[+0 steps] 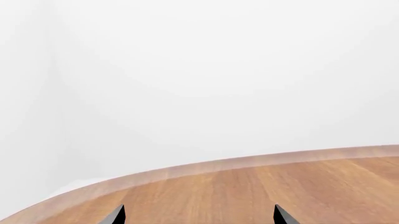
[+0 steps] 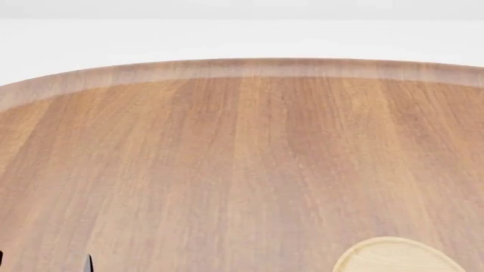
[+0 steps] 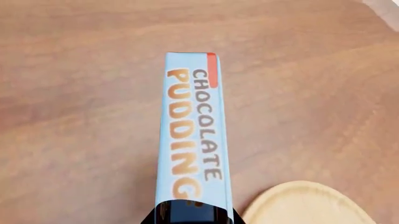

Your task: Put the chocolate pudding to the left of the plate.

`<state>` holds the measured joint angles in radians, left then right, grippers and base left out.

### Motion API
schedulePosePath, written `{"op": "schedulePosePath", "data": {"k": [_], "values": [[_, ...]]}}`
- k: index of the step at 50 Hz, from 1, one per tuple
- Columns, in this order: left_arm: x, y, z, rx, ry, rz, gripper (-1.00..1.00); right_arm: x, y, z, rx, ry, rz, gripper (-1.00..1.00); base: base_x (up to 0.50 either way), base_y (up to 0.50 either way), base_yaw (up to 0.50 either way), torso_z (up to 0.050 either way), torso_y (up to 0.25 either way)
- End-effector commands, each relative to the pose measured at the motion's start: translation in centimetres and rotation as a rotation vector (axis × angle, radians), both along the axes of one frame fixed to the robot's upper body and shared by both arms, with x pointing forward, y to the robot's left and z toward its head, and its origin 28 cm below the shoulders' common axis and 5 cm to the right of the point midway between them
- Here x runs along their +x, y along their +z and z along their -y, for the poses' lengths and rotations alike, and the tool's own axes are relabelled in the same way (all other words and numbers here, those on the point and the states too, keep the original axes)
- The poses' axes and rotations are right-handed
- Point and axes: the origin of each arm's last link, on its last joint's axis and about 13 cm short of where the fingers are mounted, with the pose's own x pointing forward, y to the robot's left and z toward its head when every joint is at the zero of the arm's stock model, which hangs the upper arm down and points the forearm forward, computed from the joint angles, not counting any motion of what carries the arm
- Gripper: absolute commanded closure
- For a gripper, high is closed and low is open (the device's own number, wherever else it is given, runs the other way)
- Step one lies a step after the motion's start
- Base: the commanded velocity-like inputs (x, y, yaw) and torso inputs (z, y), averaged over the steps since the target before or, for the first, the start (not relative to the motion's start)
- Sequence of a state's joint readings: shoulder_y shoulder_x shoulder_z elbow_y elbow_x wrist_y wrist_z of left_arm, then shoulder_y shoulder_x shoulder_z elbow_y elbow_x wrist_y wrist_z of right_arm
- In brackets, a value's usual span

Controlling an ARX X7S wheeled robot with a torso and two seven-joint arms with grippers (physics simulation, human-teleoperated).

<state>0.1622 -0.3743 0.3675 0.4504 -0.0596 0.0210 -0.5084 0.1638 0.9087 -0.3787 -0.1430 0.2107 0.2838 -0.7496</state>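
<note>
- The right fingers [image 3: 187,215] pinch the chocolate pudding [image 3: 192,130] at its near end; only a dark strip of them shows at the edge of the right wrist view, pressed against the carton's narrow sides.
- The pudding is held above the counter [image 3: 81,116], its light blue lettered top facing the camera and its red-edged end pointing away. Whether it touches the wood cannot be told.
- It looks like a light, stiff cardboard carton with smooth printed faces. I judge it could slide or swing in a thin grip, and a hard squeeze could dent it. Holding it across the narrow sides, as now, seems sound.
- The plate [image 3: 305,205] lies just beside the carton on the counter; in the head view its rim [image 2: 397,258] sits near the counter's near edge, toward the right.
- The left fingers [image 1: 198,215] are spread, empty, showing two dark tips over bare wood near the counter's curved far edge.
- Nothing else is seen on the counter, so nothing blocks the spot beside the plate.
</note>
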Motion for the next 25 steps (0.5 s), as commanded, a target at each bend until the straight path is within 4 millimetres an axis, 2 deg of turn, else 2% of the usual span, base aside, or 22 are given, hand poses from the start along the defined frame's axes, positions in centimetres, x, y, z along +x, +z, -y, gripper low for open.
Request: {"op": "schedulePosePath", "data": {"k": [1, 14, 25], "values": [[-0.1, -0.1, 0.1, 0.001, -0.004, -0.001, -1.00, 0.8, 0.6, 0.0, 0.001, 0.002, 0.025, 1.00, 0.00, 0.00, 0.00, 0.000, 0.000], [-0.1, -0.2, 0.2, 0.003, -0.008, -0.003, -1.00, 1.6, 1.1, 0.1, 0.011, -0.016, 0.032, 1.00, 0.00, 0.00, 0.00, 0.000, 0.000], [0.0, -0.2, 0.2, 0.005, -0.014, -0.005, -1.00, 3.3, 1.3, -0.3, 0.018, -0.020, 0.035, 1.00, 0.00, 0.00, 0.00, 0.000, 0.000]]}}
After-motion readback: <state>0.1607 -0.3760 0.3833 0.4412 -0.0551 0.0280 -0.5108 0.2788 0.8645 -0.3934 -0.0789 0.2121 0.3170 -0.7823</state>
